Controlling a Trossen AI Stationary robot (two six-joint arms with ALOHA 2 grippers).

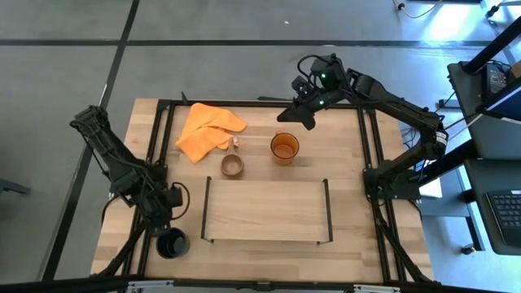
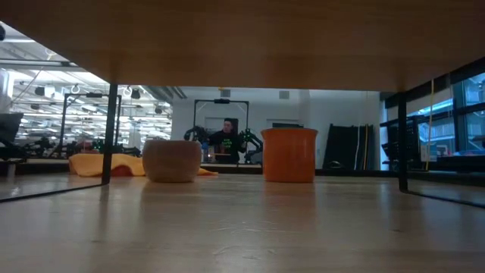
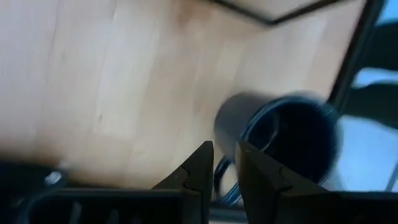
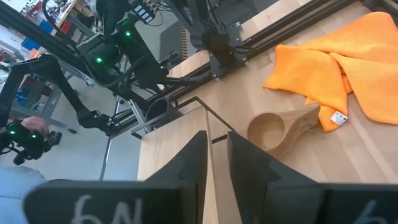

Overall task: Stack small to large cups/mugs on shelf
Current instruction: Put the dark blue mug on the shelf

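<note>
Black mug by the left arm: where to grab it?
Take the black mug by its rim wall, coming straight down from above. It stands upright with its mouth open upward, and the left tool already hangs next to it, fingers nearly together. Which way its handle points is unclear, so the rim looks safer.

Left arm (image 1: 122,167) folded low over near-left table corner, elbow out toward far-left, wrist angled down. Left gripper (image 1: 165,213) pointing nearly straight down, fingers (image 3: 200,167) nearly together, narrow gap only, nothing between. Right arm (image 1: 391,106) stretched from right-side base up and across to far edge, wrist raised, green LEDs lit. Right gripper (image 1: 307,116) hanging above far side, fingers (image 4: 194,155) close, thin slit, holding nothing.
</note>
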